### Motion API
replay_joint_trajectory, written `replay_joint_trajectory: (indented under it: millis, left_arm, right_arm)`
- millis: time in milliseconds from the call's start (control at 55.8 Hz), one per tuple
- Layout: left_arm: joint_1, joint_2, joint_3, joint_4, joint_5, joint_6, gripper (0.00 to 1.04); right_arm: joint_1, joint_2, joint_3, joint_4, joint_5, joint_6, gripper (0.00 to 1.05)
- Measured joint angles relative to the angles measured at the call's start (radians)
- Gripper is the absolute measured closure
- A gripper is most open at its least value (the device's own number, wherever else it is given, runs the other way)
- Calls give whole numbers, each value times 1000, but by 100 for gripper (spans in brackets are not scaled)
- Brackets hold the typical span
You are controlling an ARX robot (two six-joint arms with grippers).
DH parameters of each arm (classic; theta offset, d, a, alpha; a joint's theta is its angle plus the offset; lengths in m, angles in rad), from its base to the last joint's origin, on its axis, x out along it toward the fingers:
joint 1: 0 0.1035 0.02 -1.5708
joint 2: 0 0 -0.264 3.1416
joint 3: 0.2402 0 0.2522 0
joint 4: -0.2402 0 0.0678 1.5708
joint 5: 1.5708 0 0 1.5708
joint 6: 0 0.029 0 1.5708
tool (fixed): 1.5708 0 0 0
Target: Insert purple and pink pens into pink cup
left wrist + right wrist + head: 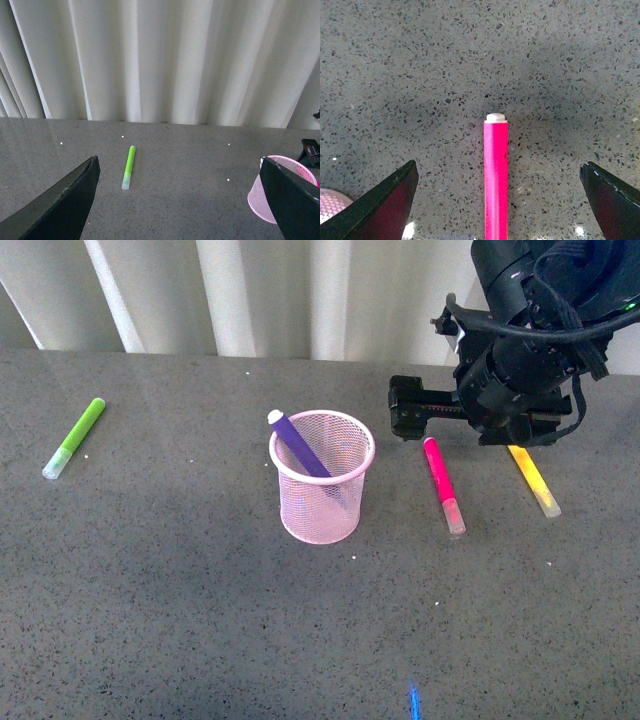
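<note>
two task pens: purple pen [300,445] leans inside the pink cup [322,477], white end above the rim; pink pen [442,483] lies flat on the table [200,620]
right gripper [498,167]: fingers [380,210] spread wide, holding nothing
pink pen vs right fingers: barrel runs down the middle of the gap, touching neither finger; white butt end reaches just past the fingertips
height of right fingers over the pen: cannot tell
pink cup vs right fingers: outside the gap, a sliver of it shows beside one finger
yellow marker [533,480]: on the table, outside the right fingers, on the side away from the cup
left gripper [178,162]: fingers [60,210] wide apart, empty
green marker [128,167]: flat on the table ahead of the left fingers, nearer one of them; the cup sits partly behind the other
</note>
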Motion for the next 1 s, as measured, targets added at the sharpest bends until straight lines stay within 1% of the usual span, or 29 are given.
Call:
replay_joint_trajectory:
  millis: [287,592,681,789,825,915,1004]
  left_arm:
    - [0,0,0,0,0,0,7]
    - [0,0,0,0,0,0,7]
    - [0,0,0,0,0,0,7]
    - [0,0,0,0,0,0,7]
    - [0,0,0,0,0,0,7]
    - [0,0,0,0,0,0,7]
    - [0,0,0,0,0,0,7]
  right_arm:
    - [5,111,117,-45,2,36,7]
    - [16,139,137,-36,8,53,7]
    - [16,142,136,-21,20,53,17]
    - [10,144,134,-13,26,53,33]
    - [4,145,133,-10,26,53,42]
    - [-10,145,132,-10,25,54,60]
    - [-20,145,132,-10,20,54,72]
